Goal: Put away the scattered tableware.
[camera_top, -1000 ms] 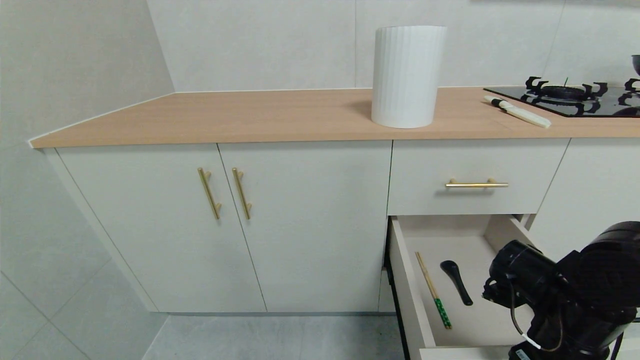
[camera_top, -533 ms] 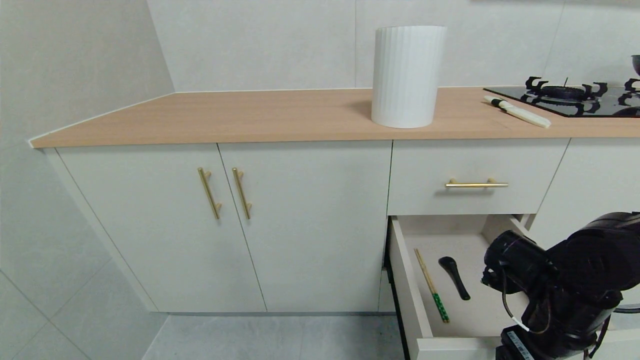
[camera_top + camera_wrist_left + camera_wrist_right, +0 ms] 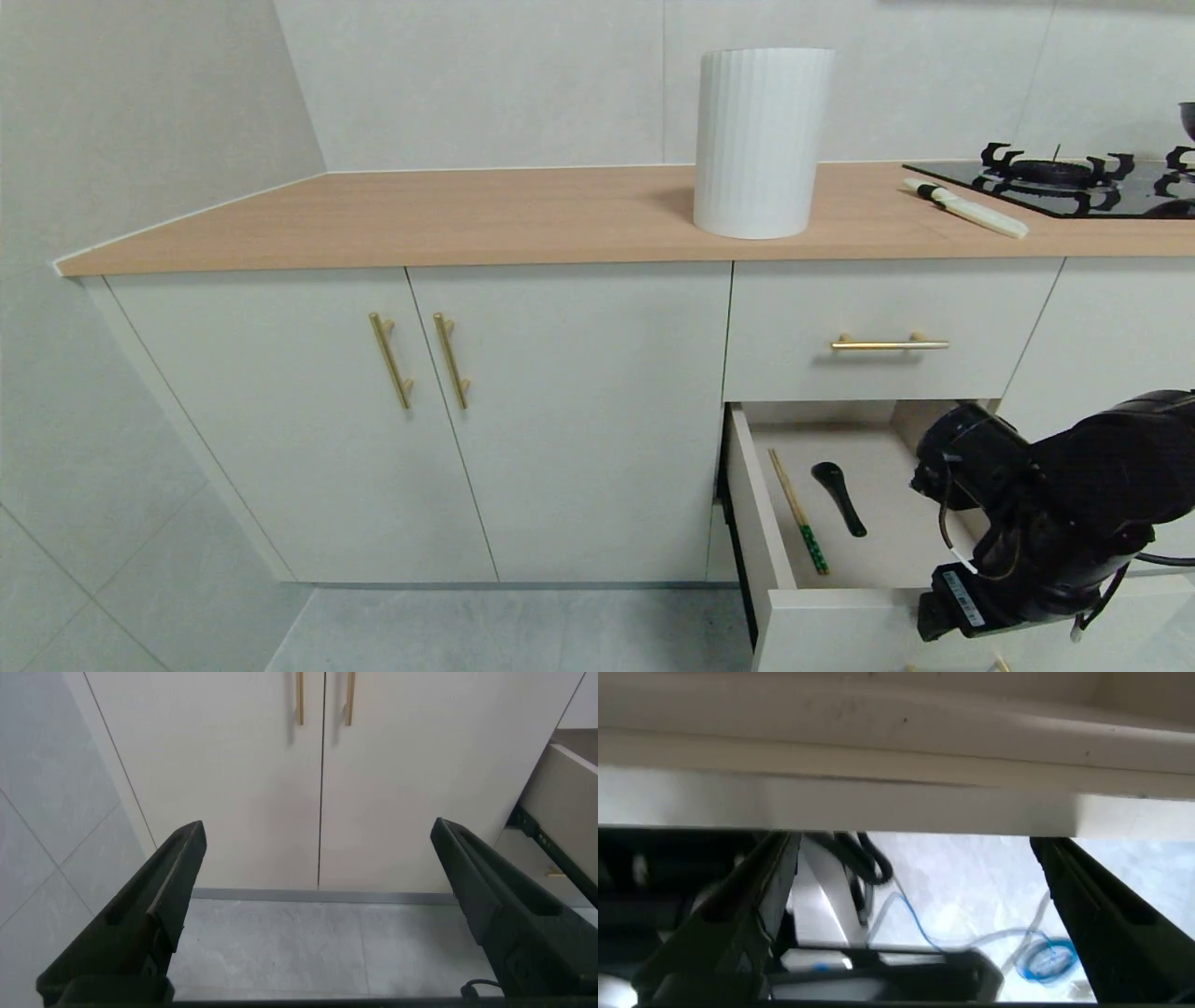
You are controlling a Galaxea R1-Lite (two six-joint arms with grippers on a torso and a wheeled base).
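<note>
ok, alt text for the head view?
Open lower drawer holding chopsticks and a black spoon, with the right arm at its front edge. Above, a wooden counter carries a white ribbed canister, with a hob at right.

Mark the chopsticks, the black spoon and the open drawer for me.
chopsticks (image 3: pixel 795 509), head view, mid-length of the pair, above the green-patterned end.
black spoon (image 3: pixel 840 501), head view, on the handle just below the bowl.
drawer (image 3: pixel 840 625), head view, on the bare front panel.
</note>
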